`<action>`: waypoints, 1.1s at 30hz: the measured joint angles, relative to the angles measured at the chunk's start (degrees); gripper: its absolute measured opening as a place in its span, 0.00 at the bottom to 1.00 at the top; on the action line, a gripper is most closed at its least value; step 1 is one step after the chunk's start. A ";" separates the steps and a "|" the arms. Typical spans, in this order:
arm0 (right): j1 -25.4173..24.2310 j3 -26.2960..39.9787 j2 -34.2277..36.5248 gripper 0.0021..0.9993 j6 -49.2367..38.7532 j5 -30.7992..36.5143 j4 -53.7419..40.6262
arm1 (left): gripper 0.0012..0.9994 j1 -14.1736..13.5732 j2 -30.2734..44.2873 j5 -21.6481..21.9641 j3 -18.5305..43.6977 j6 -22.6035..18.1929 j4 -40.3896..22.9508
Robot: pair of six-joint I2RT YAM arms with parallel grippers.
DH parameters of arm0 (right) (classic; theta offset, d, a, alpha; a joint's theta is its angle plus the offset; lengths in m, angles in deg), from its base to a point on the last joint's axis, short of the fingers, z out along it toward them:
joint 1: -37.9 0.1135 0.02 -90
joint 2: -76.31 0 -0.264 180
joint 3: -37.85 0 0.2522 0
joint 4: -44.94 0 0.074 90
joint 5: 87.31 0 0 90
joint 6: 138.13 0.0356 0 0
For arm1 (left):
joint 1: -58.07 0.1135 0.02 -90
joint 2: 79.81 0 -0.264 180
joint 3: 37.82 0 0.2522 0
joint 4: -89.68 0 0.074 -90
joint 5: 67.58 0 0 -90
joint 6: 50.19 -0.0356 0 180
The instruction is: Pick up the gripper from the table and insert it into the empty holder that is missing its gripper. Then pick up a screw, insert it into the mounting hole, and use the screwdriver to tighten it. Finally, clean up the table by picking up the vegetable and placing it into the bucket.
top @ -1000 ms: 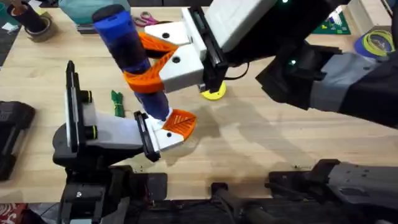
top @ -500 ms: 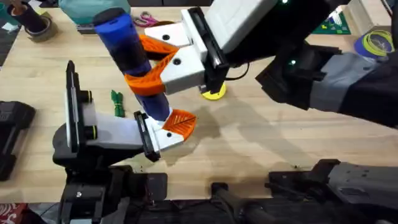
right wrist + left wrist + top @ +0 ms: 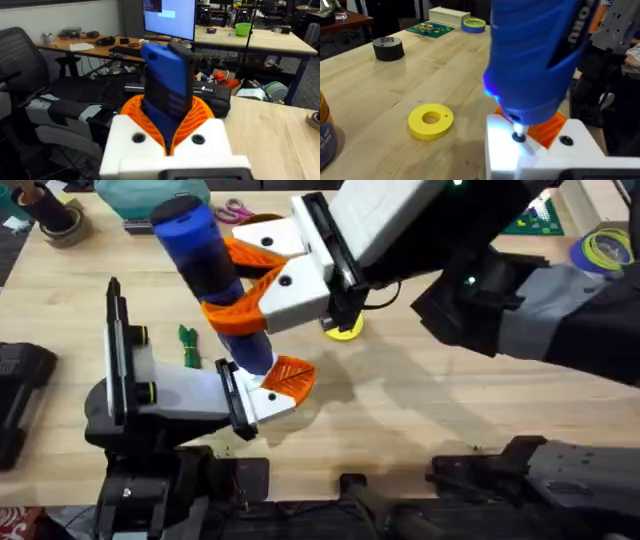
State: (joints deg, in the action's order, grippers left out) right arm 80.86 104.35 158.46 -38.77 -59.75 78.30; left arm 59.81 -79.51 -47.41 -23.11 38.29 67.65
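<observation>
Clamping screwdriver (image 3: pixel 213 275), right gripper (image 3: pixel 240 280) fingers (image 3: pixel 235 312) closed; bit on holder (image 3: pixel 268 402).

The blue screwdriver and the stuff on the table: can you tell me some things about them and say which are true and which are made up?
1. The right claw holds the blue screwdriver. True.
2. The screwdriver's tip points down at the white holder. True.
3. The yellow disc is stuck on the screwdriver. False: it lies flat on the table.
4. The green vegetable is in the bucket. False: it lies on the table.
5. The black tape roll sits on the table. True.
</observation>
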 joint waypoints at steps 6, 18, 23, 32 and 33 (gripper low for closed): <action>0.00 0.00 0.00 0.02 -0.01 -0.01 0.00 | 0.00 0.00 0.01 -0.03 0.00 -0.02 0.00; 0.09 2.47 0.00 0.02 2.46 0.08 0.30 | 0.00 0.00 0.01 -0.01 0.00 -0.02 0.00; -0.36 10.78 0.00 0.02 1.72 0.15 -9.55 | 0.00 0.00 0.00 -0.01 0.00 -0.02 0.00; -5.27 31.26 0.00 0.02 -17.79 16.54 -64.17 | 0.00 0.00 0.01 -0.01 0.00 0.00 0.00; -5.92 33.38 0.01 0.02 -20.73 19.15 -67.94 | 0.00 0.00 0.01 -0.01 0.00 -0.01 0.00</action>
State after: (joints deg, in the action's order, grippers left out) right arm 74.94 137.73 158.47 -59.49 -40.61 10.36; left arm 59.81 -79.50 -47.42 -23.11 38.28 67.65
